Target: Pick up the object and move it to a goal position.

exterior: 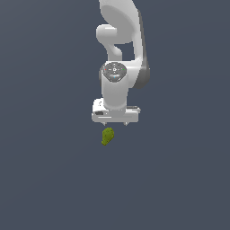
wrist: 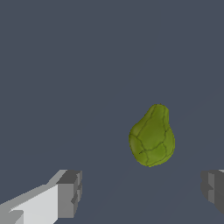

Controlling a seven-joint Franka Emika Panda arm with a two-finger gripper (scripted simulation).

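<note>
The white two-fingered gripper [exterior: 116, 122] is spread wide and empty. The olive-green, lumpy pear-shaped object [wrist: 152, 138] is seen off-centre between its grey pads [wrist: 70, 193]; it could be nudged aside on descent.

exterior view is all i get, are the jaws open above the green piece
Observer: Yes. The wrist view shows the jaws wide open, with the fingers far apart.
Operator: is it centred between them
Observer: No. The piece sits off centre, nearer one finger, and neither finger touches it.
Operator: what shape is it up close
Observer: Pear-like, with one end narrower and dark crack lines across its skin.
</note>
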